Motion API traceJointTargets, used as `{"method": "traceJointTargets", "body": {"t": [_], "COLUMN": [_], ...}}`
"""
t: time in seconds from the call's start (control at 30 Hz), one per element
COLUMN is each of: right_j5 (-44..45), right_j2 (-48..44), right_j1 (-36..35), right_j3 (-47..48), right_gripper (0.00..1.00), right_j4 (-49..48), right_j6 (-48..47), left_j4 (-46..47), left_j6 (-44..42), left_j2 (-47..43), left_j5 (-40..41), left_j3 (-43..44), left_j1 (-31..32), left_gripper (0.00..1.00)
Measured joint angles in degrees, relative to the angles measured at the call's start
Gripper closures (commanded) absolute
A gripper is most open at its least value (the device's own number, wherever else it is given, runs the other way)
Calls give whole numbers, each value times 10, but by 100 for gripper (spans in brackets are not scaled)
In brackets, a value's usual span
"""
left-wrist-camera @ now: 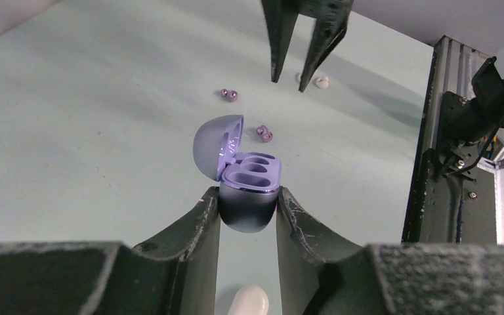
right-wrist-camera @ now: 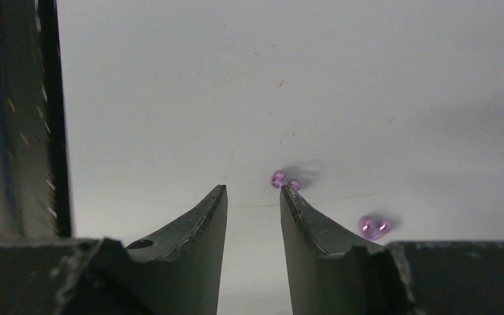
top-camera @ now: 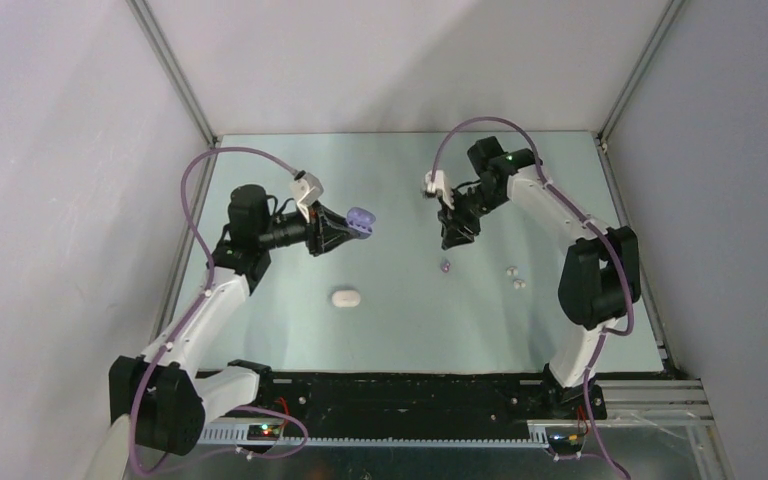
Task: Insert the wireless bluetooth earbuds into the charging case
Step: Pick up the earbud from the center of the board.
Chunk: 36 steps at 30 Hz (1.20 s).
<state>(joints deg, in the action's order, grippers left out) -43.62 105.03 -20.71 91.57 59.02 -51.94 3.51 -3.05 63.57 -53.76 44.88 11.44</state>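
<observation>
- Left gripper (left-wrist-camera: 247,198) clamps the purple case (left-wrist-camera: 250,173), its glossy lid hinged up and both moulded wells empty — ready to receive.
- White case (top-camera: 344,297), a smooth pebble, lies on the table.
- Right gripper (right-wrist-camera: 252,190) hovers with its fingers apart and empty beside a purple bud (right-wrist-camera: 279,178) — tiny, translucent, rounded. Picking is the step in hand, and it needs a centred, gentle pinch.
- Second purple bud (right-wrist-camera: 371,227) lies near; white buds (top-camera: 514,277) lie further right.

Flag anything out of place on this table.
Two purple buds near the right gripper and two white buds farther right lie loose on the table. The purple case, held open in the left gripper, has empty wells. The white case lies apart, apparently shut. Nothing looks damaged.
</observation>
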Motion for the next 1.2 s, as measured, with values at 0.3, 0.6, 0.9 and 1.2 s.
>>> {"method": "traceJointTargets", "body": {"t": [0.3,0.6,0.9,1.2], "right_j5": [40,85,133,159], "right_j2": [-6,14,63,81], "right_j1": [-29,-46,-55,-58], "right_j3": [-47,-56,-55,-50], "right_gripper": [64,67,71,70], "right_j4": [81,66,67,66], "right_j6": [-464,-619,-662,-667], "left_j4": [-89,-114,-113,-105], "left_j6": [-56,-76,-75,-75], "left_j2": [-11,-19,-13,-13], "left_j5": [-1,2,1,7], "left_j3": [0,0,0,0], "left_j1": [0,0,-12,-15], "left_gripper": [100,100,100,100]}}
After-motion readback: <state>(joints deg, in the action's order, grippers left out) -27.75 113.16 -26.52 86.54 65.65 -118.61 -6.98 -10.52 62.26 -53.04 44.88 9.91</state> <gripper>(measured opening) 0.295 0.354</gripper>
